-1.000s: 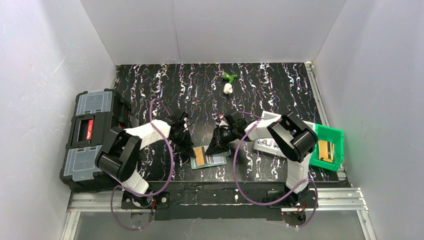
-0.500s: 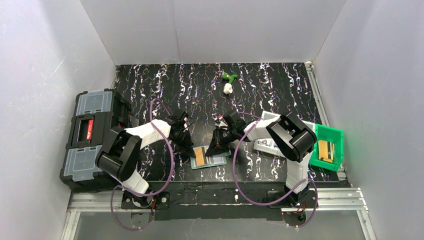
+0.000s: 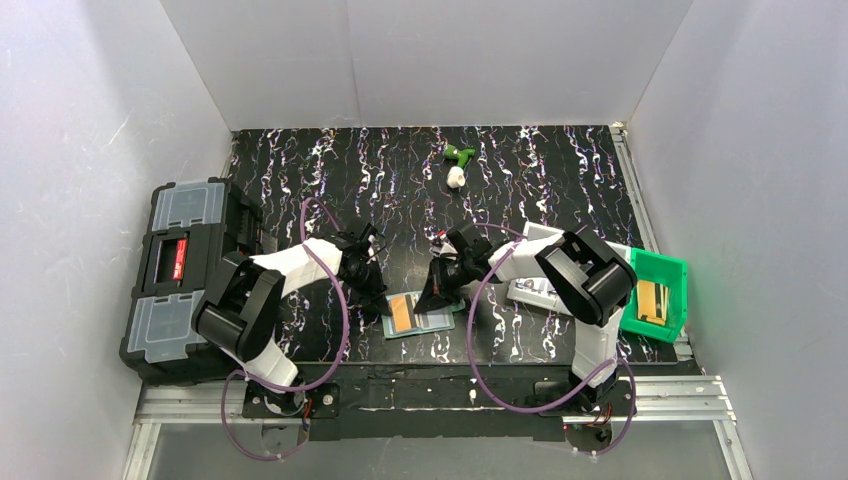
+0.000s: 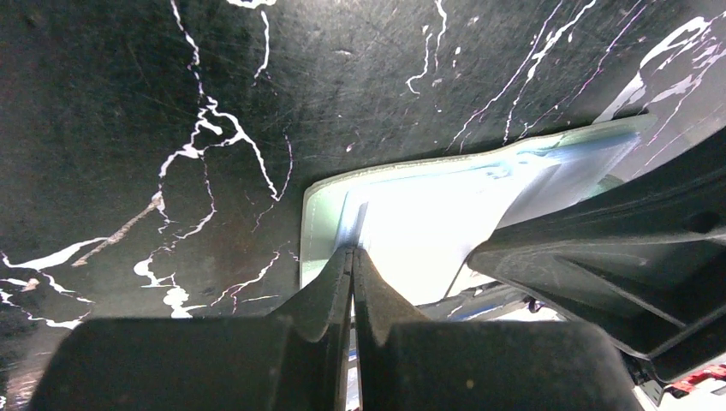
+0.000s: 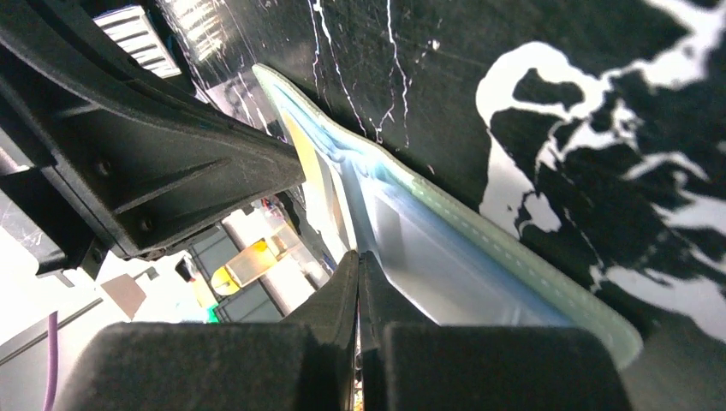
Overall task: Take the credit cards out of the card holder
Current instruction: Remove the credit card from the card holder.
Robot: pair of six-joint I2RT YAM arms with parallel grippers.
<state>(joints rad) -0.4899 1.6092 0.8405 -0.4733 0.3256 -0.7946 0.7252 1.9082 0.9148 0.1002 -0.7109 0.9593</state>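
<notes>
The card holder (image 3: 425, 320) lies opened flat on the black marbled table, pale grey-green, with an orange-tan credit card (image 3: 401, 312) showing on its left half. My left gripper (image 3: 379, 299) is shut, its tips resting on the holder's left edge (image 4: 330, 205). My right gripper (image 3: 433, 298) is shut too, tips pressed against the holder's inner pocket (image 5: 445, 257). A yellowish card edge (image 5: 305, 163) shows just beyond them. Whether anything thin sits between either pair of fingers is hidden. The end of a white tray with small metallic things in it lies to the right, under the right arm.
A big black toolbox (image 3: 180, 280) stands at the left table edge. A green plastic bin (image 3: 656, 292) sits at the right edge, a white tray (image 3: 541, 233) beside it. A small green and white toy (image 3: 457, 165) lies at the back.
My right gripper's fingers have closed together at the holder's inner pocket. The left gripper stays shut on the holder's left edge, and the holder has barely shifted.
</notes>
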